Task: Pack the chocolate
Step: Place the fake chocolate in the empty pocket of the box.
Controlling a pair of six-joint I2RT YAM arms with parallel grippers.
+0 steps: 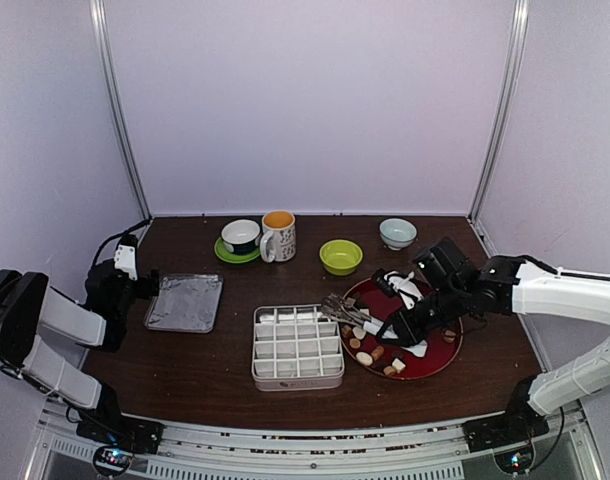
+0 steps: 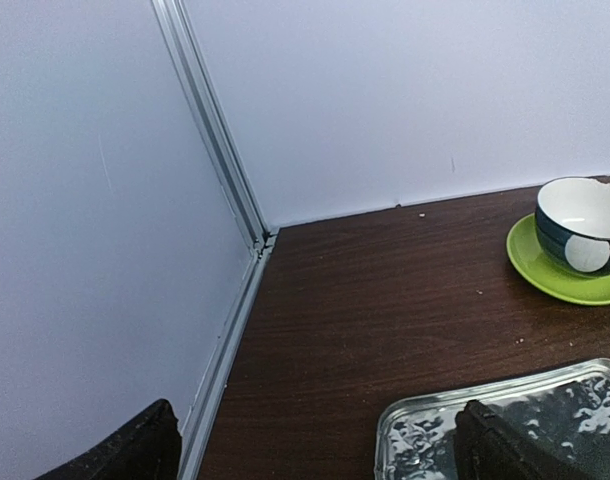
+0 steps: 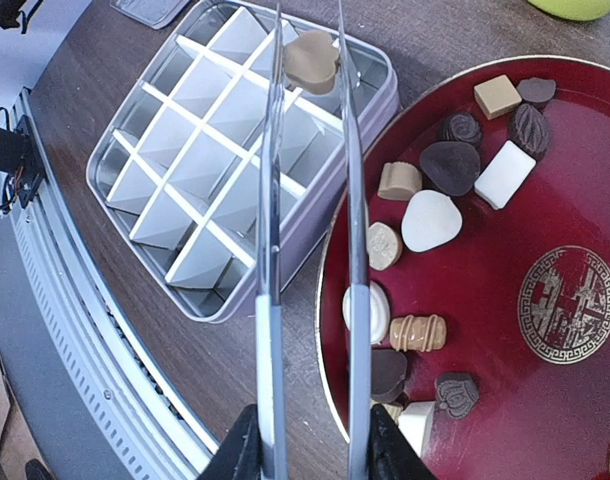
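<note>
The right tool (image 3: 313,445) is clamped on the metal tongs (image 3: 270,250), whose blades pinch one tan chocolate (image 3: 311,60) at their tips. The tongs' long axis runs from the red plate (image 3: 575,400) out over the divided box (image 1: 297,380). The piece hangs above the cells near the box's far plate-side corner, seemingly over a divider. It likely needs centring over one cell before release. The other chocolates (image 3: 430,220) lie on the plate. The left tool (image 2: 320,450) gapes wide over the foil tray (image 2: 545,400), well apart from the box
</note>
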